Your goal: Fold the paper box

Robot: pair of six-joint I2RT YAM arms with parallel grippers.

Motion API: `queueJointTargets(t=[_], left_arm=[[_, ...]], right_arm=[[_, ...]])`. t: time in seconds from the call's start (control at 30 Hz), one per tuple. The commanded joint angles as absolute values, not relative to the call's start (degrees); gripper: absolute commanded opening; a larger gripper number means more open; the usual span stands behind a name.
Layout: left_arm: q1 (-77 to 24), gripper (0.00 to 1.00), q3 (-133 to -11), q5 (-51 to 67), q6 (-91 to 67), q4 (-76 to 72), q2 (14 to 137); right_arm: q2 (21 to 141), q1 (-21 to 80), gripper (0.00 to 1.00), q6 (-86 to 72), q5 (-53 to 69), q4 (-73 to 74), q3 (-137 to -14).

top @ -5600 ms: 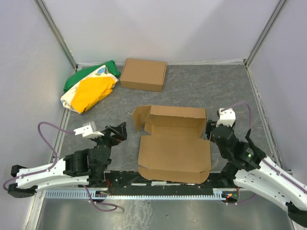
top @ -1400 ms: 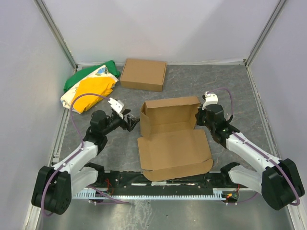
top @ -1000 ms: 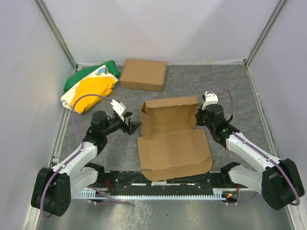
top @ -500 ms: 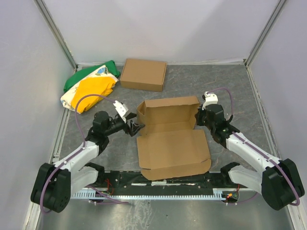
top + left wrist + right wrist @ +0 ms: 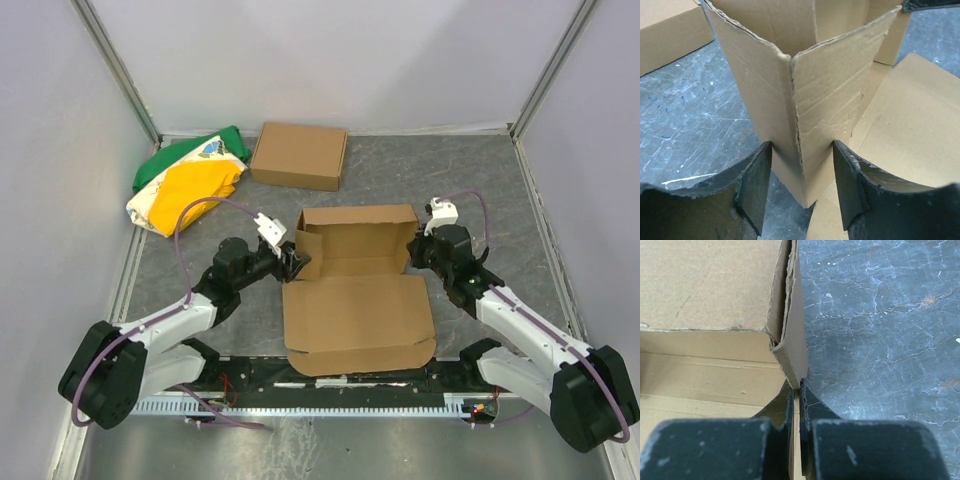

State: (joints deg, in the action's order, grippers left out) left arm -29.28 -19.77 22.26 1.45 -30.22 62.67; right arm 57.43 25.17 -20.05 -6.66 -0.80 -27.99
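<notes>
Both arms are white on the long links and black at the joints. A purple cable (image 5: 205,201) runs along the left arm (image 5: 165,322), one more along the right arm (image 5: 520,320). Each wrist carries a small white block (image 5: 270,227). The left gripper (image 5: 802,187) and right gripper (image 5: 797,395) have black, scuffed fingers (image 5: 752,190)

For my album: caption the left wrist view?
Left gripper straddles an upright corner of the paper box, fingers on either side.

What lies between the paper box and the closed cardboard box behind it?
Nothing stands there: only bare grey table separates the paper box from the closed cardboard box, as the top view shows.
</notes>
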Motion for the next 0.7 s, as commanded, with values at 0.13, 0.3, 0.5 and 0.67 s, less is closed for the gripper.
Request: queueJointTargets(t=[0.13,0.3,0.5,0.67], left_arm=[[-36.38,0.49,-22.80,3.49,-0.22,-34.07,62.74],[-38.51,0.41,-24.07,-6.04,-1.11,-33.33,65.30],[-41.02,0.34,-22.42,-16.72,-2.84,-37.09,66.80],[-42.96,0.26,-20.74,-26.22,-4.63,-41.78,69.96]], right_arm=[[54.95,30.29,0.02,-21.36,-9.25,-1.22,-26.35],[54.38,34.19,0.02,-21.36,-13.29,-1.49,-25.48],[53.09,38.85,0.02,-21.72,-17.60,-2.99,-23.64],[52.45,43.16,0.02,-22.58,-22.12,-5.30,-21.90]])
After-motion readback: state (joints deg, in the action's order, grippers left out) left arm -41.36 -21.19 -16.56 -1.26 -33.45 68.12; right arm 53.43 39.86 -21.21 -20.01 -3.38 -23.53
